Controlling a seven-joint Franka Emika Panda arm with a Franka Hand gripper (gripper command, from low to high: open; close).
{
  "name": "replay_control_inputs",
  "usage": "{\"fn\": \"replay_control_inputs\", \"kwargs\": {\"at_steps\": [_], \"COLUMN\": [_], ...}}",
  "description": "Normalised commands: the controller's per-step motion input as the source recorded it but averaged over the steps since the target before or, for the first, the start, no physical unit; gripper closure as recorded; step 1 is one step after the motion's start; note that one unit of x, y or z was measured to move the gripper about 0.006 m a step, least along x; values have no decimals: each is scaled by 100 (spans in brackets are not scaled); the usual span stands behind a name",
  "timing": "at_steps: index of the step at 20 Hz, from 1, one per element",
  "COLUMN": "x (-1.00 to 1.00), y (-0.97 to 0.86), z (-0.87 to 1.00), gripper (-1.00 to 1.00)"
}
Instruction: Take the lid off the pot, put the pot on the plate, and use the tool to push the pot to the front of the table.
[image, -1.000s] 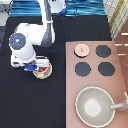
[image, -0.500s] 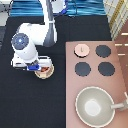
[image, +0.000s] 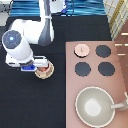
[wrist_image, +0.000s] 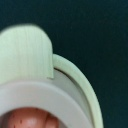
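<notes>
My gripper (image: 41, 67) hangs low over the pot (image: 45, 71) at the exterior view's left, and the hand covers part of the pot. The pale-pink pot, reddish inside (wrist_image: 35, 117), sits on the cream plate (image: 44, 77), whose raised rim (wrist_image: 85, 90) curves around it in the wrist view. One of the pot's side tabs (wrist_image: 25, 55) shows close up. The lid (image: 82, 49), a pink disc with a knob, lies off the pot on the stove counter's top left corner. A cream sliver (image: 121, 44) at the counter's right edge may be the tool.
The pinkish-brown stove counter (image: 70, 85) with black burners (image: 82, 69) fills the exterior view's right. A large grey-beige sink (image: 95, 106) with a faucet sits at its bottom. The black table (image: 30, 107) stretches below the plate.
</notes>
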Motion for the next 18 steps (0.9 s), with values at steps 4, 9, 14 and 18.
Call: {"fn": "replay_control_inputs", "kwargs": {"at_steps": [4,9,14,18], "x": [-50,-32,-27,-24], "y": [-41,-60,-60,-63], "z": [73,30,11,27], "gripper": [-100,-100,-100,-100]}}
